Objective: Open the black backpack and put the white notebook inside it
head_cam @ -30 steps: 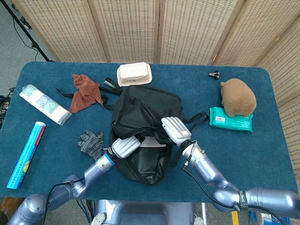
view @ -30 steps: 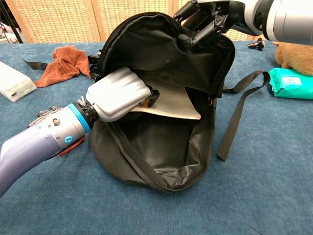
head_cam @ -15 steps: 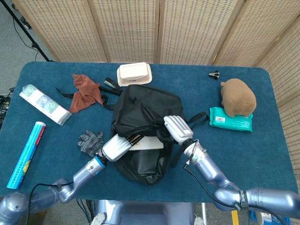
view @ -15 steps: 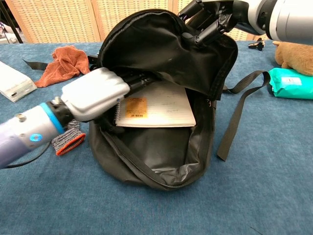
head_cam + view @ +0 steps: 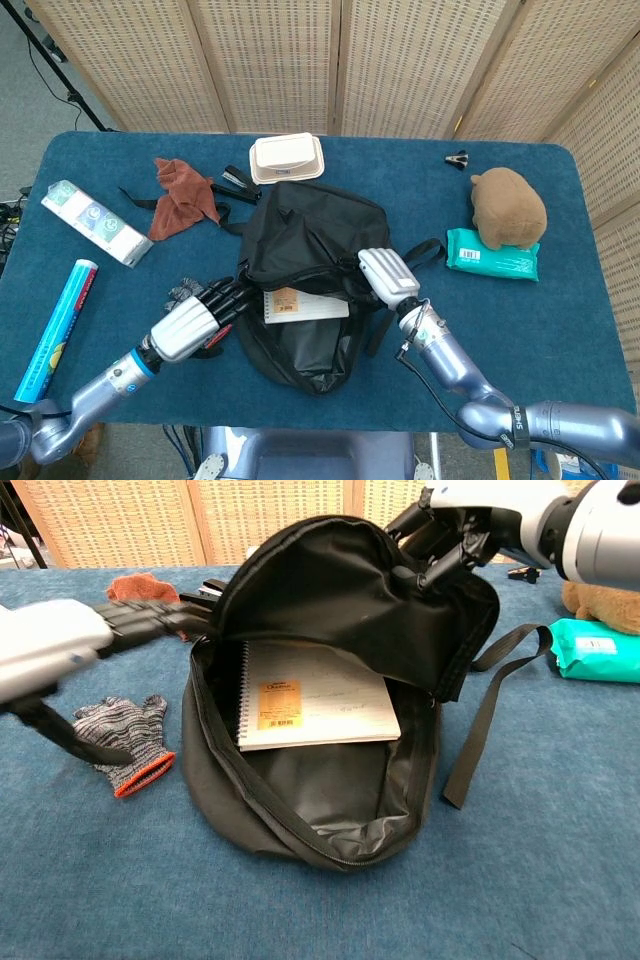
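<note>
The black backpack (image 5: 305, 255) (image 5: 330, 610) lies open in the middle of the table, its flap lifted. The white spiral notebook (image 5: 305, 305) (image 5: 315, 708) lies flat inside the opening, an orange label on its cover. My right hand (image 5: 388, 277) (image 5: 455, 530) grips the raised flap edge and holds it up. My left hand (image 5: 190, 322) (image 5: 60, 645) is outside the bag on its left, fingers stretched out flat and apart, holding nothing, fingertips close to the zipper rim.
A grey glove (image 5: 192, 294) (image 5: 122, 730) lies under my left hand. A rust cloth (image 5: 180, 195), a white box (image 5: 287, 158), a blue tube (image 5: 55, 330), a wipes pack (image 5: 93, 222), a green packet (image 5: 492, 252) and a brown plush (image 5: 508, 205) ring the bag. A loose strap (image 5: 480, 720) trails right.
My left hand let go of the notebook and drew back out of the bag to the left. The notebook now lies flat inside. My right hand still holds the flap.
</note>
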`<state>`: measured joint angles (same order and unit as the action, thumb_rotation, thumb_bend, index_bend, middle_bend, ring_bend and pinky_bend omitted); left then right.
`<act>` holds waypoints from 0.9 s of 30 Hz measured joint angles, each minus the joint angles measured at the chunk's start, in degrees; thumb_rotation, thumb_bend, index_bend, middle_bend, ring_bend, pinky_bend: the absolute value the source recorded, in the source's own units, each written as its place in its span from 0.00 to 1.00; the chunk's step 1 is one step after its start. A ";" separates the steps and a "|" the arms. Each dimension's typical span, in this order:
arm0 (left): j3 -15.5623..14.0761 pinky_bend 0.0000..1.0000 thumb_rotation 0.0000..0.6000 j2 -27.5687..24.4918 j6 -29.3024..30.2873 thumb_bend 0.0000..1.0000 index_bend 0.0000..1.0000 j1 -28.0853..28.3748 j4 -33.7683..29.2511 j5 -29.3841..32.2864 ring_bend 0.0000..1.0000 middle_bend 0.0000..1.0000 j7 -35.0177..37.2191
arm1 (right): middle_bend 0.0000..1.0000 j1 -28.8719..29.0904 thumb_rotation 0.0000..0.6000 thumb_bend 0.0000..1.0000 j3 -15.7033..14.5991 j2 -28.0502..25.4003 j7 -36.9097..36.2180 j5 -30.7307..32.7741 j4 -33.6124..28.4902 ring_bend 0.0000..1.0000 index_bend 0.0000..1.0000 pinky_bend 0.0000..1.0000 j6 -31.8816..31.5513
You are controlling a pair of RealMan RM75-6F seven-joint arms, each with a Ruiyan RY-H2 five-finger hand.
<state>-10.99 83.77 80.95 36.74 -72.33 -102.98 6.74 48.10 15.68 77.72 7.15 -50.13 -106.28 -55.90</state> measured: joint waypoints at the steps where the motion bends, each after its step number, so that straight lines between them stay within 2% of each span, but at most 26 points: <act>1: -0.17 0.08 1.00 -0.78 1.21 0.00 0.00 -0.48 0.27 -0.25 0.00 0.00 1.33 | 0.62 -0.12 1.00 0.61 -0.20 0.12 -0.08 -0.27 0.26 0.58 0.66 0.61 0.00; 6: -0.09 0.08 1.00 -3.70 5.45 0.00 0.00 -2.58 2.64 -0.50 0.00 0.00 6.61 | 0.62 -0.92 1.00 0.61 -1.54 0.57 -0.54 -1.92 1.51 0.58 0.66 0.61 0.23; 10: 1.63 0.08 1.00 -6.40 8.15 0.00 0.00 -4.38 4.99 1.28 0.00 0.00 10.51 | 0.62 -1.74 1.00 0.61 -3.03 0.82 -0.98 -3.87 1.87 0.57 0.66 0.60 0.71; 11: 2.11 0.08 1.00 -6.91 8.53 0.00 0.00 -4.70 5.41 1.74 0.00 0.00 11.15 | 0.62 -1.94 1.00 0.61 -3.35 0.87 -1.15 -4.37 1.86 0.56 0.66 0.59 0.86; 12: 2.71 0.08 1.00 -7.47 8.95 0.00 0.00 -5.11 5.82 2.35 0.00 0.00 11.87 | 0.59 -2.19 1.00 0.60 -3.75 0.93 -1.41 -5.04 1.79 0.52 0.63 0.53 1.07; 14: 3.44 0.08 1.00 -8.01 9.38 0.00 0.00 -5.61 6.17 3.20 0.00 0.00 12.64 | 0.45 -2.52 1.00 0.40 -4.44 0.96 -1.80 -6.15 1.48 0.36 0.47 0.35 1.50; 16: 4.25 0.08 1.00 -8.65 9.76 0.00 0.00 -6.25 6.52 4.27 0.00 0.00 13.54 | 0.18 -2.75 1.00 0.08 -5.34 0.79 -2.44 -7.88 1.02 0.11 0.19 0.15 2.52; 17: 4.63 0.08 1.00 -8.97 9.91 0.00 0.00 -6.57 6.64 4.81 0.00 0.00 14.00 | 0.11 -2.79 1.00 0.04 -5.78 0.59 -2.86 -8.88 0.87 0.06 0.13 0.11 3.31; 19: 5.40 0.08 1.00 -9.65 10.16 0.00 0.00 -7.28 6.79 5.95 0.00 0.00 15.00 | 0.02 -2.77 1.00 0.00 -7.00 -0.19 -3.90 -11.59 0.62 0.00 0.06 0.04 5.88; 22: 6.39 0.08 1.00 -10.61 10.41 0.00 0.00 -8.45 6.72 7.55 0.00 0.00 16.35 | 0.00 -2.74 1.00 0.00 -8.58 -1.70 -5.13 -16.03 0.24 0.00 0.03 0.00 9.24; 27: 7.72 0.08 1.00 -11.80 10.52 0.00 0.00 -10.28 4.84 10.28 0.00 0.00 19.17 | 0.00 -3.79 1.00 0.00 -10.55 -4.70 -6.13 -20.02 -3.23 0.00 0.01 0.00 9.31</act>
<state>-3.27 71.96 91.47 26.46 -67.49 -92.70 25.91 44.31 5.13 73.01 1.03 -70.15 -109.51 -46.59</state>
